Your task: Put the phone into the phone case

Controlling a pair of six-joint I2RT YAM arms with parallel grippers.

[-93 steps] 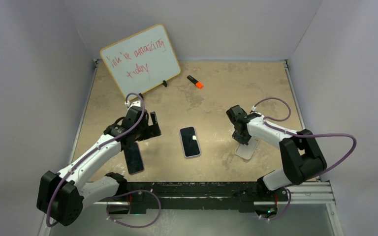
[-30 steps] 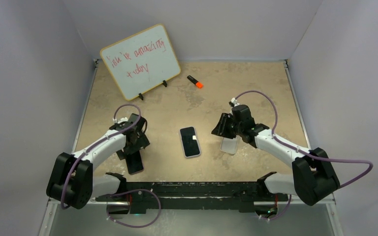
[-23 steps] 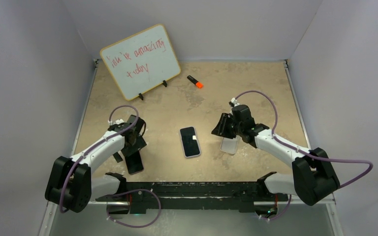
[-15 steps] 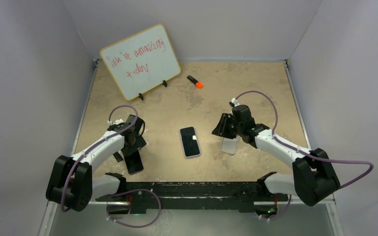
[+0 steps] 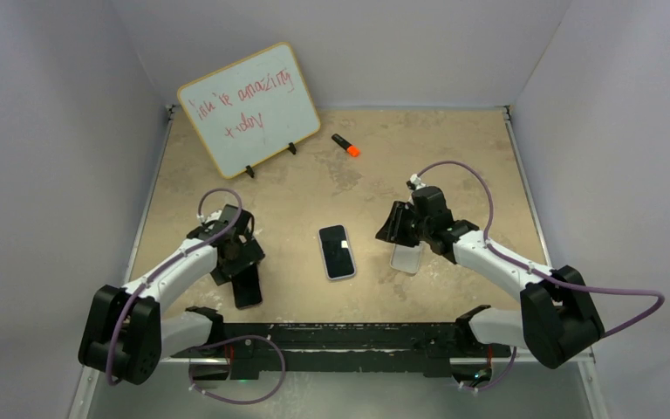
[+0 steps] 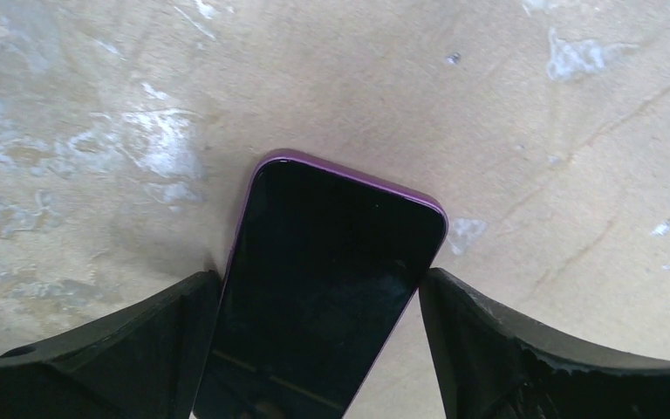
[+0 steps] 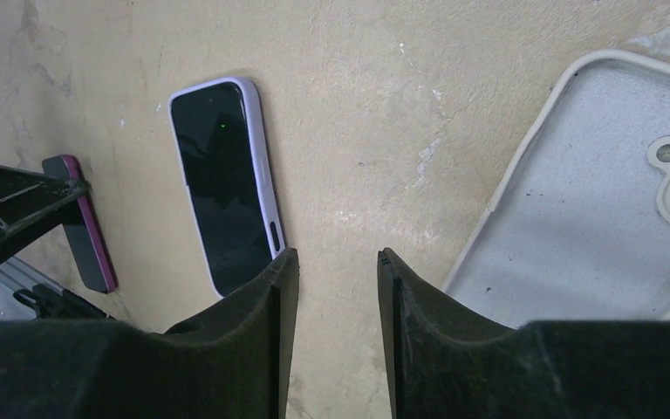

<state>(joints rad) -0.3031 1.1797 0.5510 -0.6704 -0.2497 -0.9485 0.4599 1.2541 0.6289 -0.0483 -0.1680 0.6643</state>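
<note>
The left gripper (image 6: 318, 349), low over the near-left part of the table, is closing around a purple phone (image 6: 331, 279). Its two black fingers (image 6: 140, 358) flank the handset's long edges. The dark screen faces up and the far end juts out past the fingertips. Whether the phone rests on the surface or is raised off it cannot be told.

The right gripper (image 7: 338, 262) hovers right of centre with its fingers a narrow gap apart, gripping nothing, bare tabletop showing between them. The empty phone case (image 7: 593, 201), pale grey, lies open side up just to the right of that gripper, its camera cut-out visible.

A second phone in a pale lilac case (image 7: 227, 188) lies screen up at mid-table, between the two arms. That leaves the purple phone well apart from the empty case, with the cased handset between them.

The mottled beige tabletop (image 5: 454, 157) is boxed in by plain white walls (image 5: 44, 131). A small whiteboard (image 5: 249, 106) with red handwriting stands propped at the far left, and an orange marker (image 5: 345, 145) lies near it, to its right.
</note>
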